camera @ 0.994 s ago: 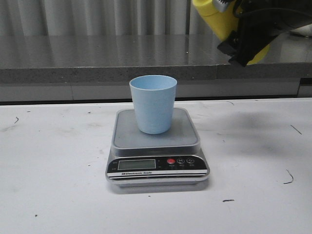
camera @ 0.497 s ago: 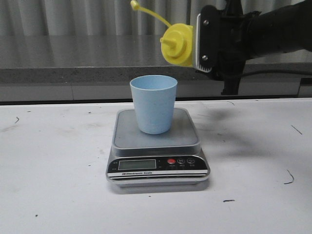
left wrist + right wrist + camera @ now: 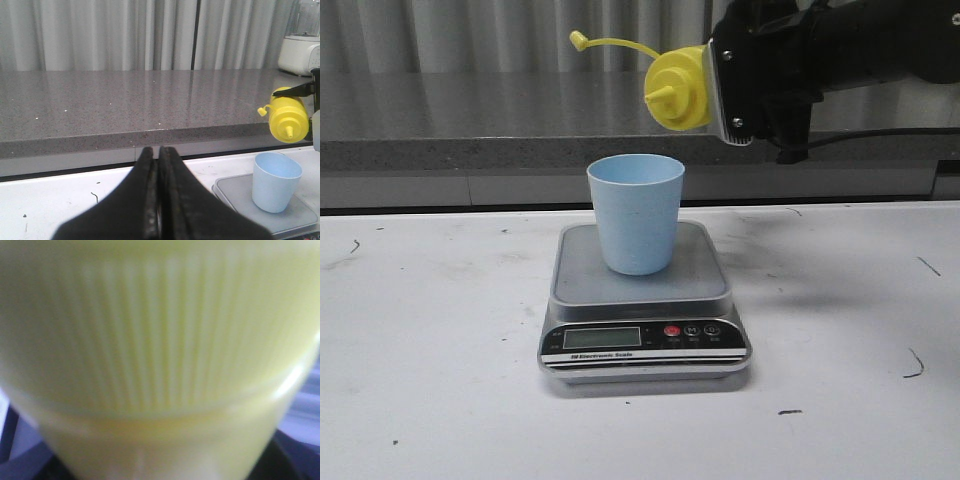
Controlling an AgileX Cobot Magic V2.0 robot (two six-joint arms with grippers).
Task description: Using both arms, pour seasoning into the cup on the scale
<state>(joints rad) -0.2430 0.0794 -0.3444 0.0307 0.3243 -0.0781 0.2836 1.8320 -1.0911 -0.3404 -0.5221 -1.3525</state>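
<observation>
The pale blue cup (image 3: 635,212) stands upright on the grey platform of the silver scale (image 3: 643,300). My right gripper (image 3: 752,80) is shut on the yellow seasoning bottle (image 3: 682,88), held on its side above and just right of the cup, nozzle pointing left, tethered cap hanging out to the left. The bottle fills the right wrist view (image 3: 160,360). In the left wrist view my left gripper (image 3: 159,155) is shut and empty, left of the scale (image 3: 235,195); the cup (image 3: 276,181) and bottle (image 3: 288,121) show there too.
A grey stone counter ledge (image 3: 520,125) runs behind the white table (image 3: 440,330), with curtains beyond. A white blender base (image 3: 300,50) stands on the ledge at the far right.
The right gripper has swung in from the upper right and laid the bottle on its side, nozzle to the left, then lifted it a little and moved it left above the cup.
</observation>
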